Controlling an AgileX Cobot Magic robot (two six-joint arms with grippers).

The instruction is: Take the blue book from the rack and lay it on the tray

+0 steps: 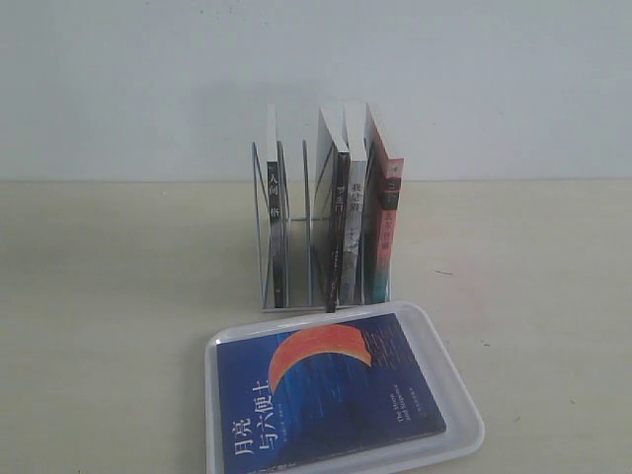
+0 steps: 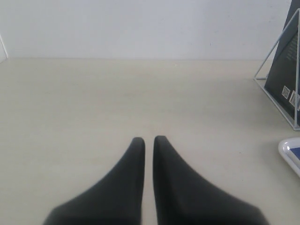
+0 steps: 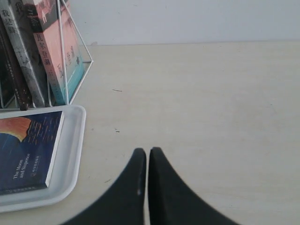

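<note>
The blue book (image 1: 326,395) lies flat, cover up, inside the white tray (image 1: 442,380) in front of the rack (image 1: 259,227). Its orange-red crescent and white title face upward. Neither gripper appears in the exterior view. In the right wrist view my right gripper (image 3: 147,151) is shut on nothing, hovering over bare table beside the tray (image 3: 70,154) and the blue book (image 3: 26,150). In the left wrist view my left gripper (image 2: 149,139) is shut and empty over bare table. There the rack (image 2: 276,45) and a corner of the tray (image 2: 287,149) show at the edge.
The rack holds a dark book (image 1: 276,217) in a left slot. At the right stand a dark-spined book (image 1: 339,227), a grey-white one (image 1: 354,217) and a red-and-teal one (image 1: 385,227). A pale wall rises behind the beige table.
</note>
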